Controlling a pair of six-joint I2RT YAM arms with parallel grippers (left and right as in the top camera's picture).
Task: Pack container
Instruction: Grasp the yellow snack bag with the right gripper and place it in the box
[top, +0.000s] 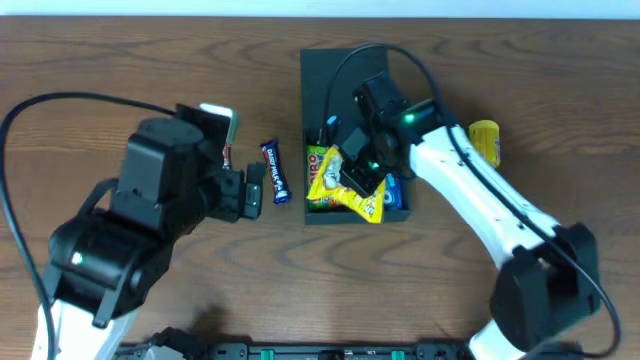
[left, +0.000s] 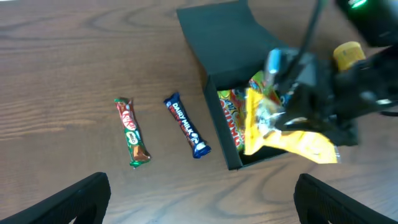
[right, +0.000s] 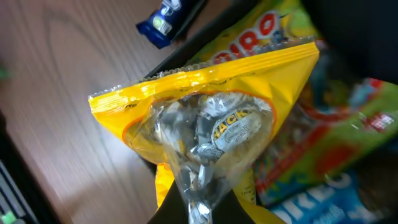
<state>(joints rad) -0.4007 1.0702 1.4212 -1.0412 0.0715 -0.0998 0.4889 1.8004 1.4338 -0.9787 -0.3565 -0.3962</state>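
The right gripper (top: 362, 176) is clamped on a crinkly yellow plastic snack bag (top: 350, 196) over the dark green rigid rectangular container (top: 322, 90) at the middle of the wooden bench (top: 120, 60). The bag overhangs the 6 o'clock wall. Released there, it may snag the rim and slide out. The left gripper (left: 199, 202) hovers at 9 o'clock, jaws apart.

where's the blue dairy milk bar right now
In the overhead view the blue bar lies on the table just left of the container; the left wrist view shows a red-green bar further left.
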